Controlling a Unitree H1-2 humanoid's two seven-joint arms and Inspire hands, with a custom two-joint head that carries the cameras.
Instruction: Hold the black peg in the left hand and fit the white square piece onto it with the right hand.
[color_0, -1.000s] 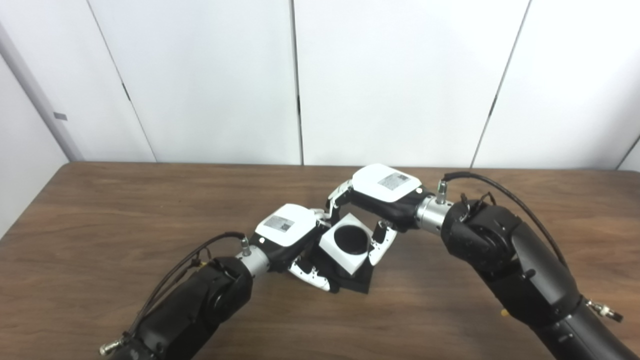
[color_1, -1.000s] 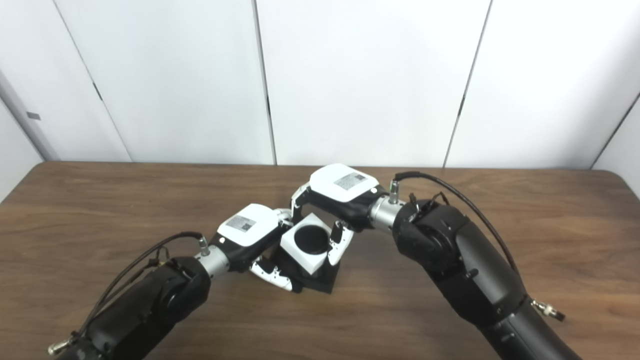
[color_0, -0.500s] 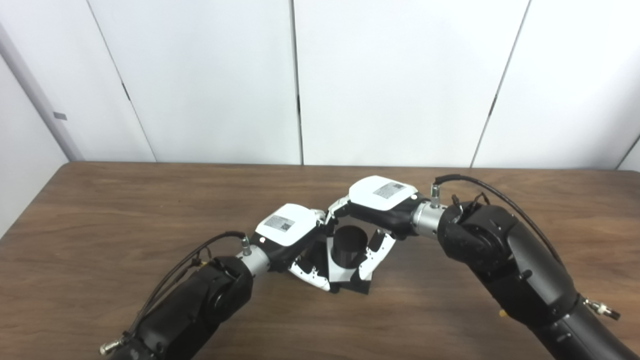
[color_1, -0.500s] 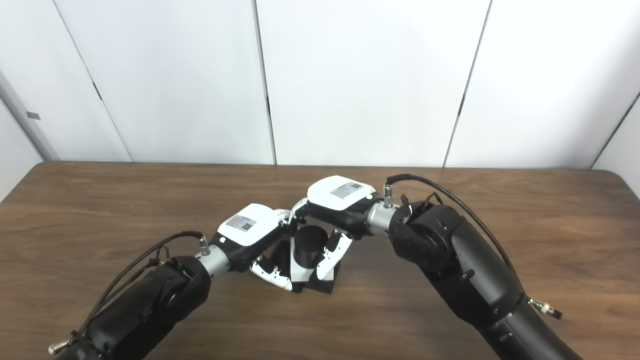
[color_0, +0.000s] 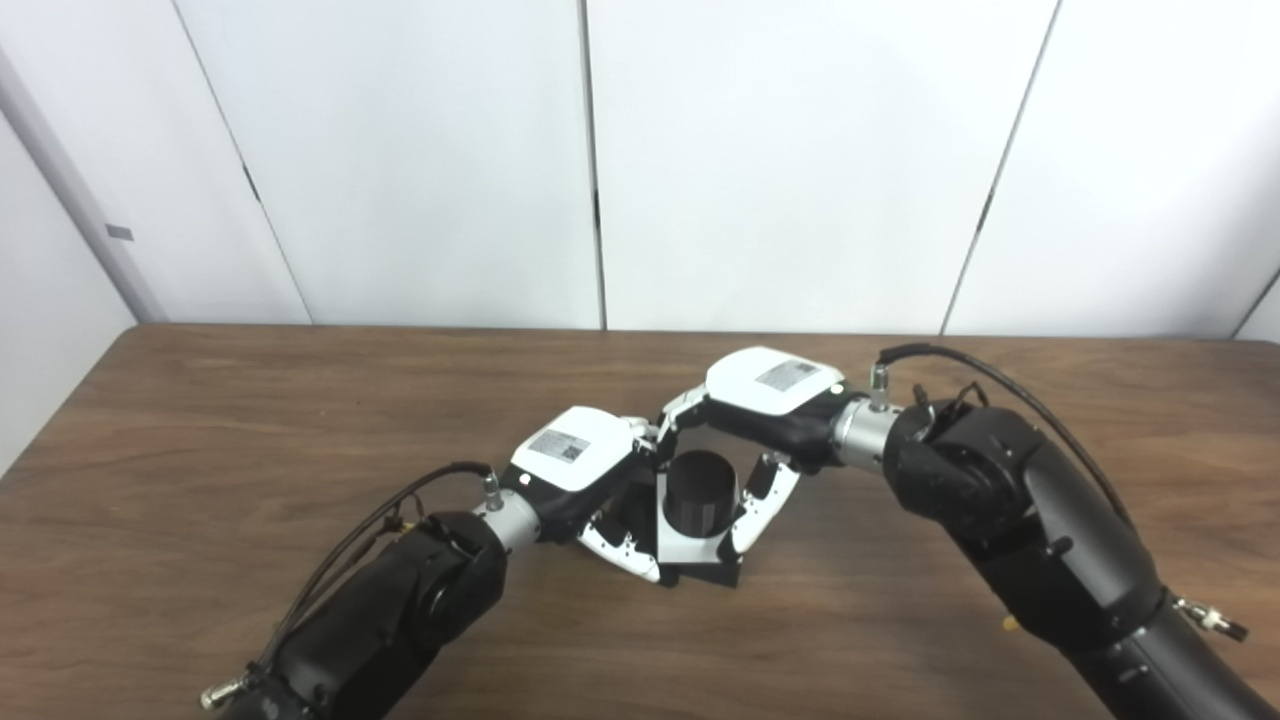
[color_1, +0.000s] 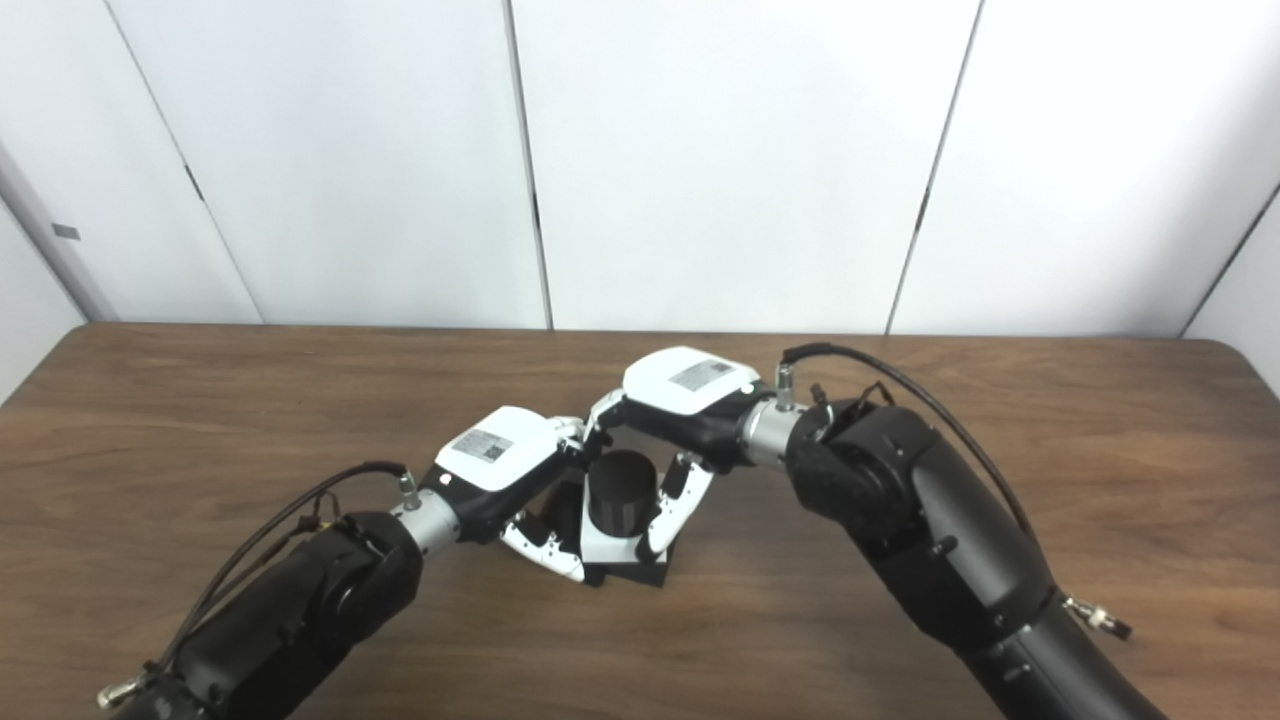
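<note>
The black peg (color_0: 700, 490) stands upright on its black square base (color_0: 718, 576) at the middle of the table. The white square piece (color_0: 688, 545) sits low on the peg, just above the base, and the peg's round top sticks up through its hole. My left hand (color_0: 575, 462) grips the peg's base from the left, its fingers (color_0: 620, 545) pressed on the side. From the right, my right hand (color_0: 772, 385) arches over the peg, its fingers (color_0: 755, 505) lying against the white piece's right edge.
The brown wooden table (color_0: 250, 450) stretches wide to both sides, its back edge meeting a white panelled wall (color_0: 780, 160). Both black forearms cross the near part of the table, and a cable loops over the right wrist (color_0: 960, 365).
A second ago the white piece was tilted at the peg's top; it has slid down to the base, baring the peg. The right hand sank with it, then rose slightly.
</note>
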